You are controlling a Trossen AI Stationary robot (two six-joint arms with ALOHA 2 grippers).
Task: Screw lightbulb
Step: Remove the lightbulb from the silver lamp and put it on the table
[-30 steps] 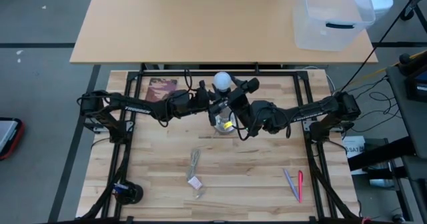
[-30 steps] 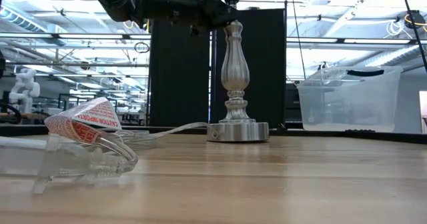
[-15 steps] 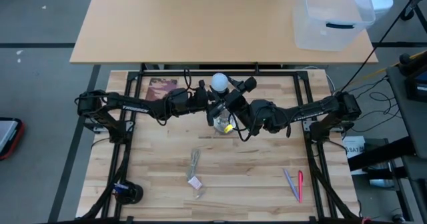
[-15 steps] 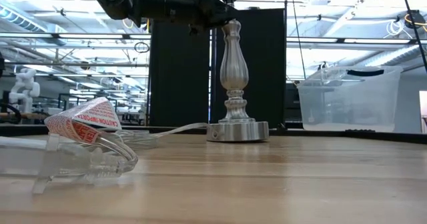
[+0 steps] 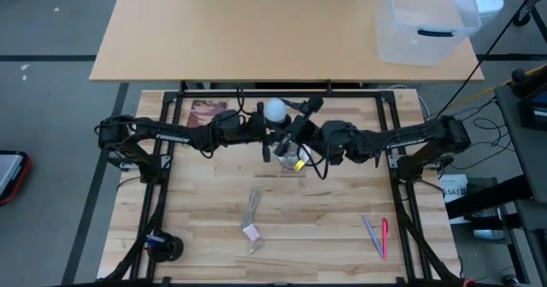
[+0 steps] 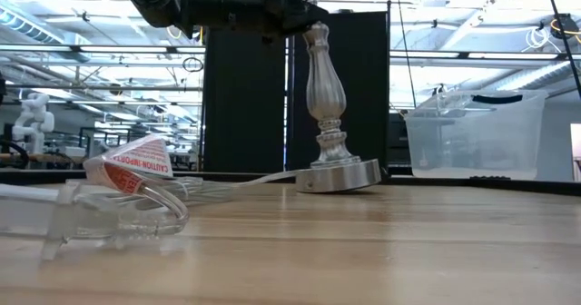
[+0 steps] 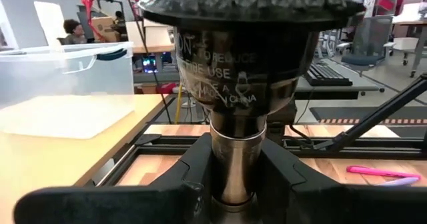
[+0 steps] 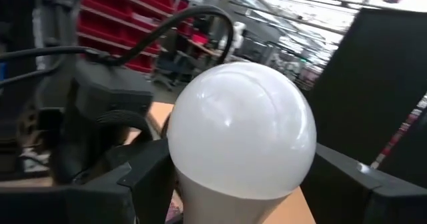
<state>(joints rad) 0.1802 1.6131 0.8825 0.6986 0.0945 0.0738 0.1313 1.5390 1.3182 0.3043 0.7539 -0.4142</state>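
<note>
Lightbulb (image 5: 275, 110) atop tilted lamp stand (image 6: 325, 96) mid-table, left claw (image 5: 266, 139) gripping the stem, right claw (image 5: 289, 126) around the bulb

A clear plastic bin (image 5: 425, 22) sits at one o'clock on the far tan counter (image 5: 239, 31). On the near wooden counter (image 5: 325, 219), a pink pen (image 5: 384, 237) and a pale one lie at four o'clock; a reddish card (image 5: 206, 113) lies at eleven. A tagged clear plug (image 5: 250, 232) rests at six.
</note>
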